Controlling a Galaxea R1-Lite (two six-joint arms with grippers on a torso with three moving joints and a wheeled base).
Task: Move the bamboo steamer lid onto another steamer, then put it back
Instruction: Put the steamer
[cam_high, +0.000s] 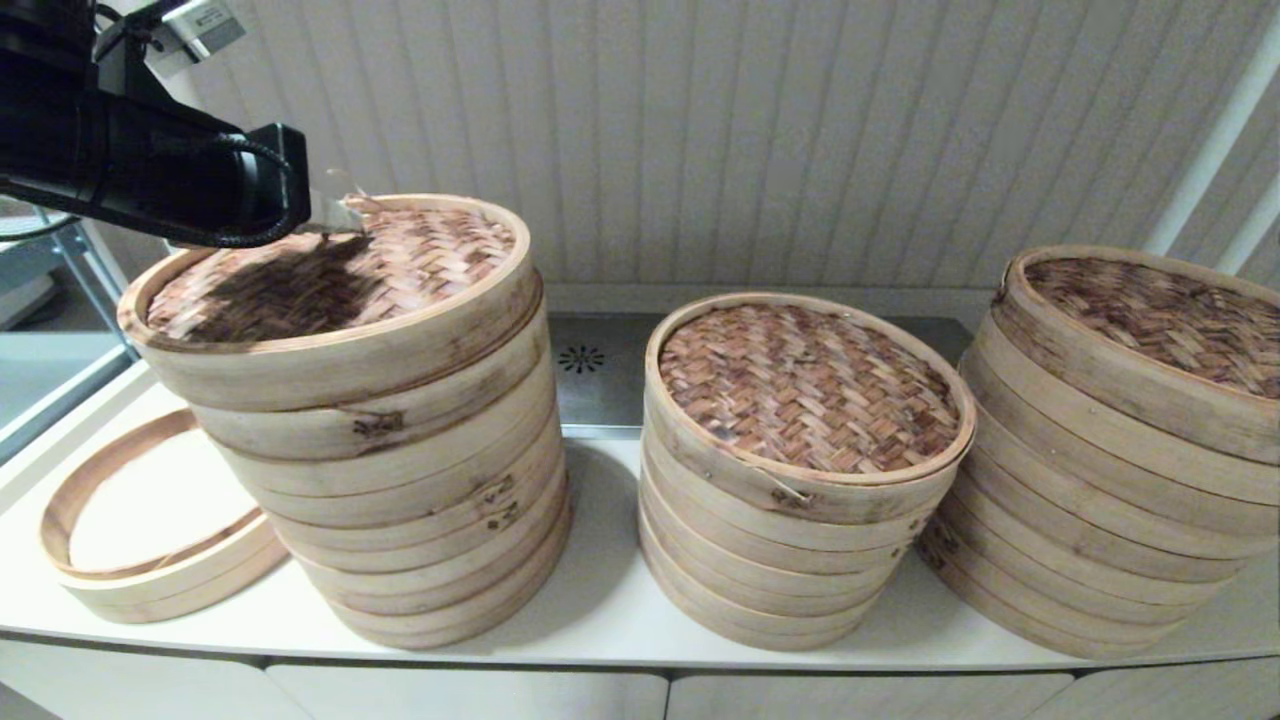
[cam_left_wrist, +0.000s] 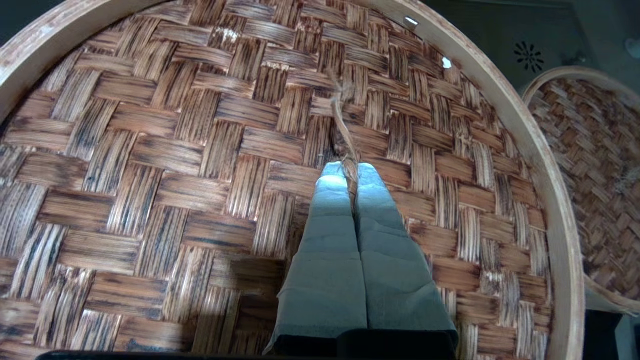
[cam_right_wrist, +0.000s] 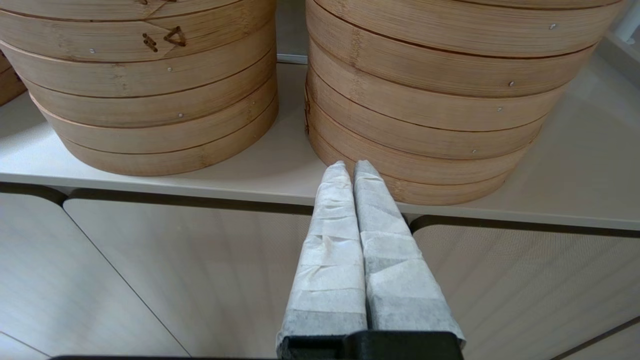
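Note:
The bamboo steamer lid (cam_high: 400, 262), with its pinkish-tan herringbone weave and pale rim, lies slightly tilted on top of the tall left steamer stack (cam_high: 400, 480). My left gripper (cam_high: 345, 212) comes in from the upper left over the lid. In the left wrist view the left gripper (cam_left_wrist: 350, 167) is shut on the lid's thin loop handle (cam_left_wrist: 342, 120), its fingertips close to the weave (cam_left_wrist: 200, 150). My right gripper (cam_right_wrist: 350, 167) is shut on nothing. It hangs below the counter's front edge, facing the middle and right stacks, and is out of the head view.
A middle stack (cam_high: 800, 520) and a right stack (cam_high: 1100, 480) each carry a darker brown-woven lid. An empty steamer ring (cam_high: 160, 590) lies on the white counter (cam_high: 600, 600) at the far left. A metal plate with a vent (cam_high: 580, 358) sits behind the stacks.

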